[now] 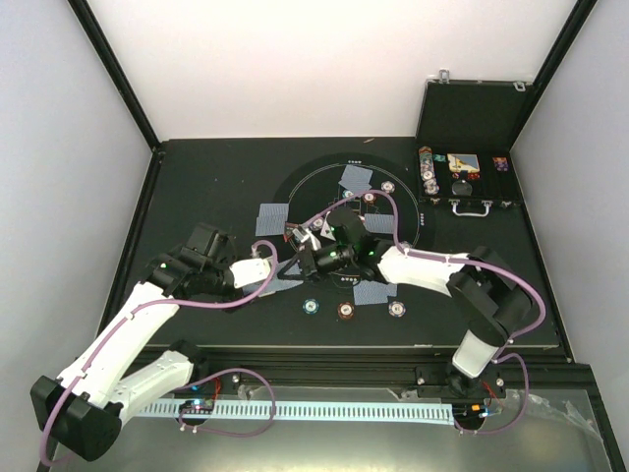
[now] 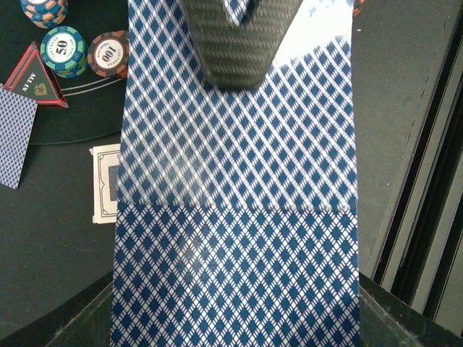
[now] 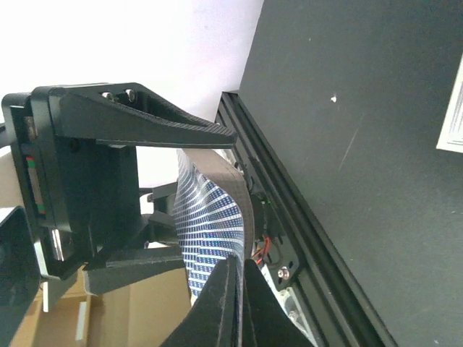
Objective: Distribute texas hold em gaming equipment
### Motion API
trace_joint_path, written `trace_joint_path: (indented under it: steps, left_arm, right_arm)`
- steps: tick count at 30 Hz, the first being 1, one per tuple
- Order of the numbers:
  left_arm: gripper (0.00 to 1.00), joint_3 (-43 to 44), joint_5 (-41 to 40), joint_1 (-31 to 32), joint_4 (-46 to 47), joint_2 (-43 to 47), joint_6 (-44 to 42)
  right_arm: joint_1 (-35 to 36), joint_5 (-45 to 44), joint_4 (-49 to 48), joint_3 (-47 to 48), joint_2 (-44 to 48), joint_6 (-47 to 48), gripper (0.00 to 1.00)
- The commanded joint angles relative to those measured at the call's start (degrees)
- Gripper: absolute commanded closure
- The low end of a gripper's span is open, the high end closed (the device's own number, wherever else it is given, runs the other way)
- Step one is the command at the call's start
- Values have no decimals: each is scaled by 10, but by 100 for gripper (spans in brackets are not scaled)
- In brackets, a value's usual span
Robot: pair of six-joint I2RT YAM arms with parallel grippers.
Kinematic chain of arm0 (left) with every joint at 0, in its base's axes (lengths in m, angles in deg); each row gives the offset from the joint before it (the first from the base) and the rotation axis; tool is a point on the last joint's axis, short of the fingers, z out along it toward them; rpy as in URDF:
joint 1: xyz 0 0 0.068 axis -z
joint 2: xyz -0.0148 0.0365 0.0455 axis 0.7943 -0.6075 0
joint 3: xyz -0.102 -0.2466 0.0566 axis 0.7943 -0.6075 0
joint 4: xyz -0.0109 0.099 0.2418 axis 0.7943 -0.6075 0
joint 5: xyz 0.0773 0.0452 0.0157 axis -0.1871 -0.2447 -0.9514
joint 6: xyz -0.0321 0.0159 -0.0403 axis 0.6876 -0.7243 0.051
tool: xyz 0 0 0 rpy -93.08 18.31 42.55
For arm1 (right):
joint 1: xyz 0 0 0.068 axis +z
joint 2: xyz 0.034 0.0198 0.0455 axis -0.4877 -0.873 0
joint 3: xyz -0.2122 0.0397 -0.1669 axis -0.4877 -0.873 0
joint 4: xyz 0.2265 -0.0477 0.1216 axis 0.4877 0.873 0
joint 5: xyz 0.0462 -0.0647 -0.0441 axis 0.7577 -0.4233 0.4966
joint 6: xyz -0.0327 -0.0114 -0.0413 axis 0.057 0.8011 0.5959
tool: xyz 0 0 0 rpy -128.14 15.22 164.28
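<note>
My left gripper is shut on the sides of a deck of blue-patterned playing cards that fills the left wrist view. The top card is bowed up off the deck. My right gripper is shut on that card's edge, and one of its fingers shows at the card's far end. The two grippers meet at the mat's near left rim, the right gripper just right of the left. Dealt cards lie on the round black mat.
Three chips sit in a row near the front of the table. A green chip, a brown-red chip and a red triangle lie beside the deck. An open black case stands at the back right.
</note>
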Motion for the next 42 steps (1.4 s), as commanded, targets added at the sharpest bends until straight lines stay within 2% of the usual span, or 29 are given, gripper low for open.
trace_joint_path:
  steps: [1, 6, 11, 16, 19, 26, 31, 34, 37, 42]
  left_arm:
    - [95, 5, -1, -2, 28, 6, -7]
    - [96, -7, -8, -11, 38, 4, -16]
    - [96, -20, -11, -42, 47, -12, -35]
    - [96, -52, -25, -91, 73, -29, -71]
    - [96, -79, -30, -131, 99, -49, -90]
    - [96, -128, -38, -197, 169, -99, -115]
    - [96, -162, -72, -201, 231, -129, -123]
    - [96, -171, -82, -203, 249, -151, -123]
    - [92, -173, -84, -203, 260, -164, -118]
    - [63, -162, -81, -203, 254, -177, -105]
  right_arm:
    - [-22, -17, 63, -9, 22, 33, 99]
    - [-80, -5, 118, -9, 49, 73, 99]
    - [-183, 15, 198, 15, 66, 140, 99]
    - [-297, -1, 298, 76, 18, 227, 99]
    - [-346, -50, 356, 118, -32, 267, 99]
    - [-382, -140, 429, 206, -144, 314, 98]
    - [-383, -174, 442, 239, -198, 317, 97]
    - [-382, -190, 447, 243, -207, 318, 91]
    - [-383, -206, 450, 240, -201, 322, 77]
    - [-382, -237, 468, 240, -174, 331, 53]
